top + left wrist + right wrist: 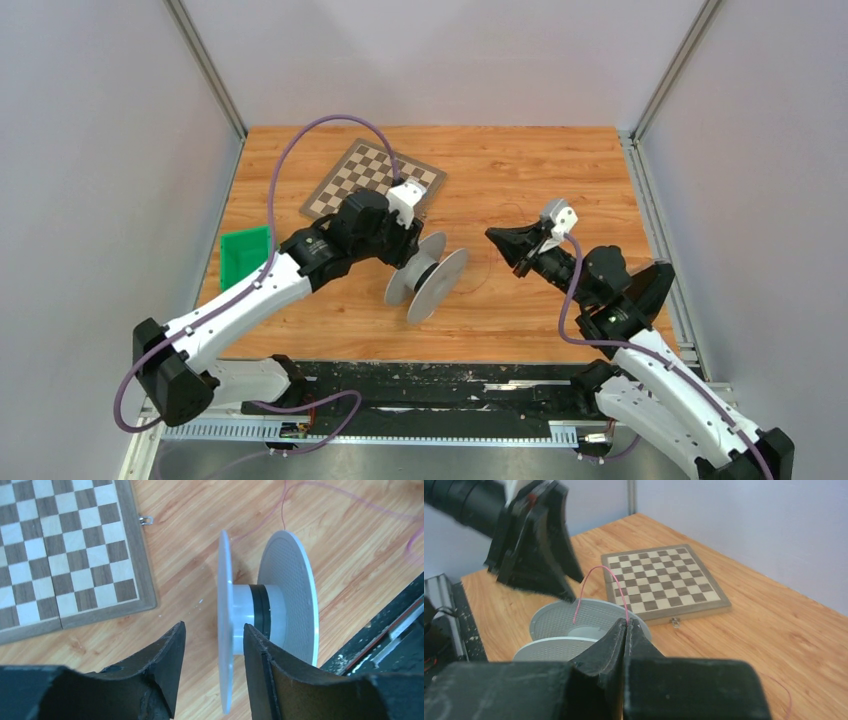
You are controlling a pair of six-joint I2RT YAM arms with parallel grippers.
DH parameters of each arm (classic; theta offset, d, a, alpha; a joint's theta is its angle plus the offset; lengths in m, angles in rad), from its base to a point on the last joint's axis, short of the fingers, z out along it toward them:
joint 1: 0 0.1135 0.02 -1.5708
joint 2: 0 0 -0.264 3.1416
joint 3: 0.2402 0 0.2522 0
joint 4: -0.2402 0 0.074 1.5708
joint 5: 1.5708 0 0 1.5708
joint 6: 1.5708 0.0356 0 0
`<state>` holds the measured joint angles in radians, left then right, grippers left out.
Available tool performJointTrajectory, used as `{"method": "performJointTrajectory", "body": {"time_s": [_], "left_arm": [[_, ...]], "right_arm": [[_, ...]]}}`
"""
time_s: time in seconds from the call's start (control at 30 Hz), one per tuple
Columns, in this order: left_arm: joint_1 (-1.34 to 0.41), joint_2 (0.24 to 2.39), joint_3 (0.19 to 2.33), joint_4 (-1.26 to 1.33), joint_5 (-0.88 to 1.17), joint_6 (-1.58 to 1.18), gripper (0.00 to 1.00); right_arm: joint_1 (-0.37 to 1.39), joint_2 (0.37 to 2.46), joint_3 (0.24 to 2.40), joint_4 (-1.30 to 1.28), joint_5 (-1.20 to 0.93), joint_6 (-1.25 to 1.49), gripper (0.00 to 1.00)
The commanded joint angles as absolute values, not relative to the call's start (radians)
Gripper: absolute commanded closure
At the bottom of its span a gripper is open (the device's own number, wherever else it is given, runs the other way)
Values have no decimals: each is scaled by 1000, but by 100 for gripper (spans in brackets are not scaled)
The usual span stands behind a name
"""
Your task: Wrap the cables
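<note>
A grey plastic spool lies on its side on the wooden table. My left gripper is open, its fingers above the spool, clear of its flanges. My right gripper is to the right of the spool. It is shut on a thin pink cable that arches from its fingertips to a free end in the air. Loose cable also trails over the wood.
An open chessboard lies behind the spool, close to the left arm. A green bin sits at the table's left edge. A black rail strip runs along the near edge. Metal frame posts stand at the back corners.
</note>
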<state>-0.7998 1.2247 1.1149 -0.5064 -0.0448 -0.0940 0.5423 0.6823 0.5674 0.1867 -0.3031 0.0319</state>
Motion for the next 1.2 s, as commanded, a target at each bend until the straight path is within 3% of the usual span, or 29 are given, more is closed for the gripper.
{"method": "performJointTrajectory", "body": {"time_s": [0.0, 0.17, 0.43, 0.8, 1.17], "left_arm": [[-673, 1115, 1117, -474, 116, -227, 43], [-609, 986, 1034, -407, 220, -323, 34], [-603, 903, 952, -410, 239, -355, 34], [-603, 828, 847, -311, 303, -303, 23], [-603, 832, 816, -245, 336, -284, 21]], "right_arm": [[642, 729, 519, 450, -352, -66, 100], [809, 833, 533, 466, -209, -160, 100], [924, 957, 511, 582, -159, -50, 100], [933, 998, 516, 565, -54, -132, 100], [933, 1023, 533, 523, -30, -272, 100]]}}
